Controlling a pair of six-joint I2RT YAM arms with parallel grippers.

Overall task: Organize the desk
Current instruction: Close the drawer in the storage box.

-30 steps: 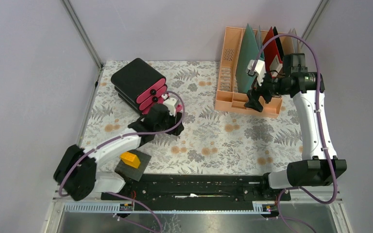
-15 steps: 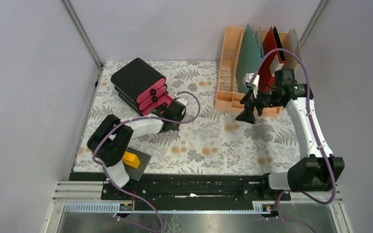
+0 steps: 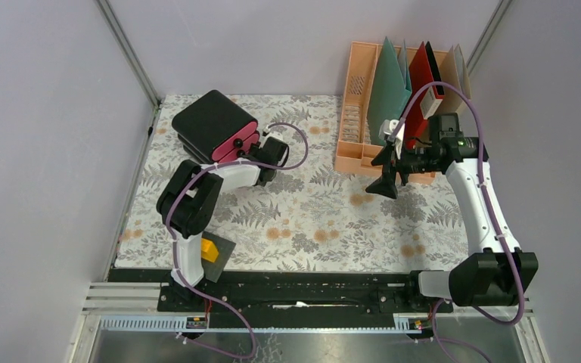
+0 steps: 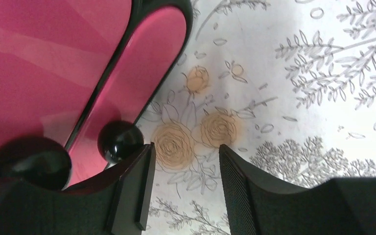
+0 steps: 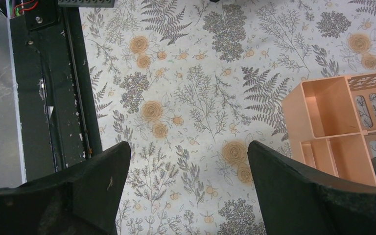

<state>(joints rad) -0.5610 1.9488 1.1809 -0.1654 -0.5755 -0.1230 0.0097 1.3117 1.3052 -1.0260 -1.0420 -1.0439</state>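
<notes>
The surface (image 3: 325,219), with its pale cloth of grey ferns and orange flowers, is lying under both arms. The left gripper (image 4: 186,152) is standing partly open and holding nothing. It is just beside the pink fronts of the black drawer box (image 3: 213,125), with one finger near a round black knob (image 4: 120,142). The right gripper (image 5: 188,152) is hanging wide open above the surface, holding nothing, near the front corner of the peach file rack (image 5: 333,112).
</notes>
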